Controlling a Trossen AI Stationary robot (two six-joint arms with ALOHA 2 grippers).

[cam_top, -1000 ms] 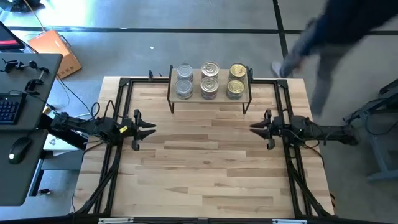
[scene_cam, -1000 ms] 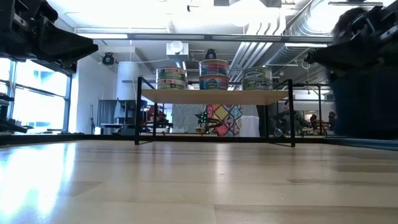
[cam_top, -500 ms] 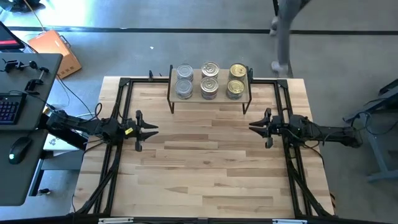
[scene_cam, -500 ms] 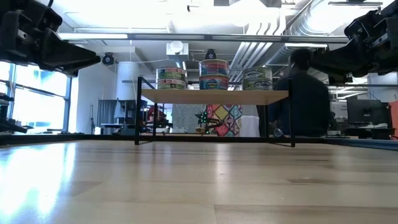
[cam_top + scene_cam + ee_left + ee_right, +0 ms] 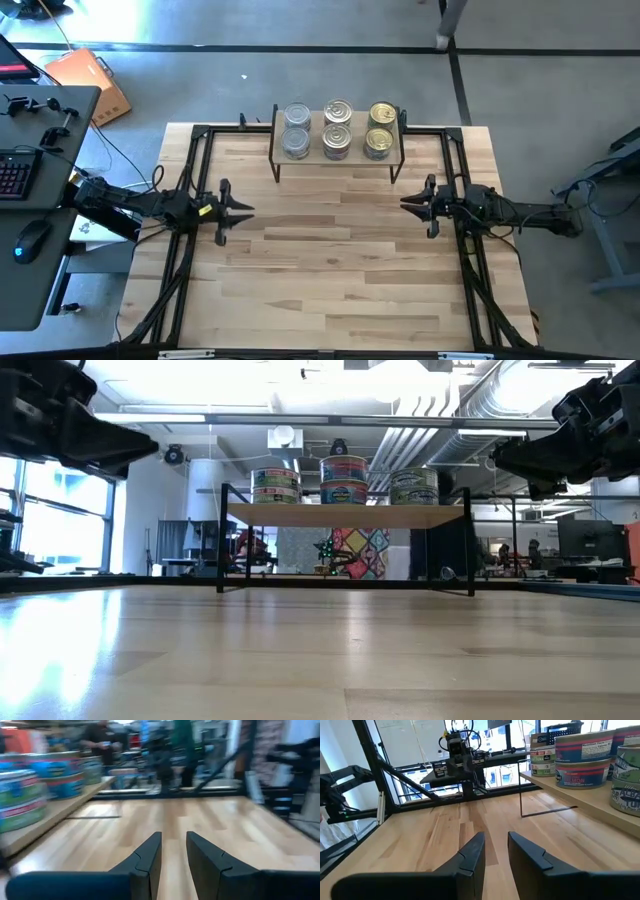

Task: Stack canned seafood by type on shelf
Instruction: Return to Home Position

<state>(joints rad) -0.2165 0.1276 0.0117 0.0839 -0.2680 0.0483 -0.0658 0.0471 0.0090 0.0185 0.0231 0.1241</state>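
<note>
From above, the tins (image 5: 337, 128) on the shelf (image 5: 317, 130) show only their tops, so the lower ones and every label are hidden, while from the low camera the far row is lost behind the near row. The left wrist camera gives them as blurred, cut-off bands, unreadable. Past the far right corner of the table (image 5: 330, 270) a person (image 5: 452, 20) is cut off, one leg showing.

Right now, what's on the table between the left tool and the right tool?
Only bare tabletop, as the high view shows, between left tool and right tool.
</note>
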